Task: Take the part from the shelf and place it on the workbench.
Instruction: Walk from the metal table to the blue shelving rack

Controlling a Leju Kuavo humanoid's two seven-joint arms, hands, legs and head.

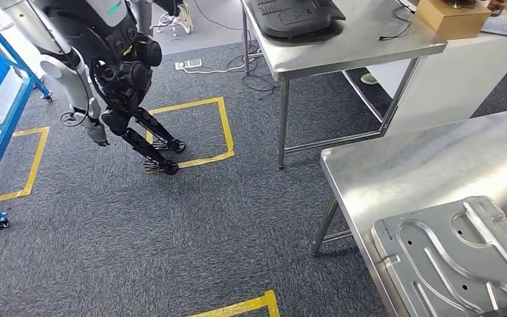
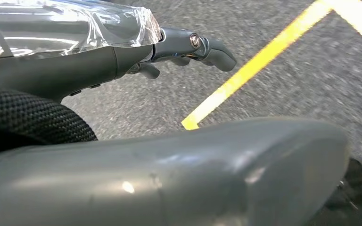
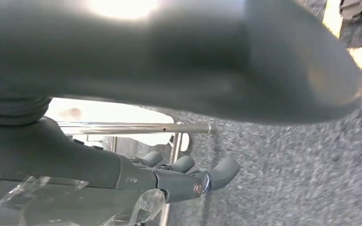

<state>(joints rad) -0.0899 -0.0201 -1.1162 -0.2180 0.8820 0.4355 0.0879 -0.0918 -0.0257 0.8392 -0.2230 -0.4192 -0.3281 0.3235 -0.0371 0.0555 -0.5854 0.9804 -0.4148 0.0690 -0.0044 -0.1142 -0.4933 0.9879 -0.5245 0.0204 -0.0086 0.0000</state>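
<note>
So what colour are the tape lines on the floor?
Yellow. The tape lines form square outlines on the dark grey carpet, clearest in the head view.

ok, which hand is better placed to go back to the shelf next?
Left, marginally: the blue shelf stands on that side, the workbench on the right. Left hand and right hand both hang empty over carpet.

part (image 1: 459,254): pressed sheet metal, bright, ribbed, satin sheen
surface (image 1: 422,162) under the part: brushed steel, smooth, soft glare
floor (image 1: 171,231) beside the surface: dark grey carpet, rough, matt, with glossy yellow tape (image 1: 224,129)
left hand (image 2: 193,47): smooth grey plastic, dull shine, crinkled clear film behind
</note>
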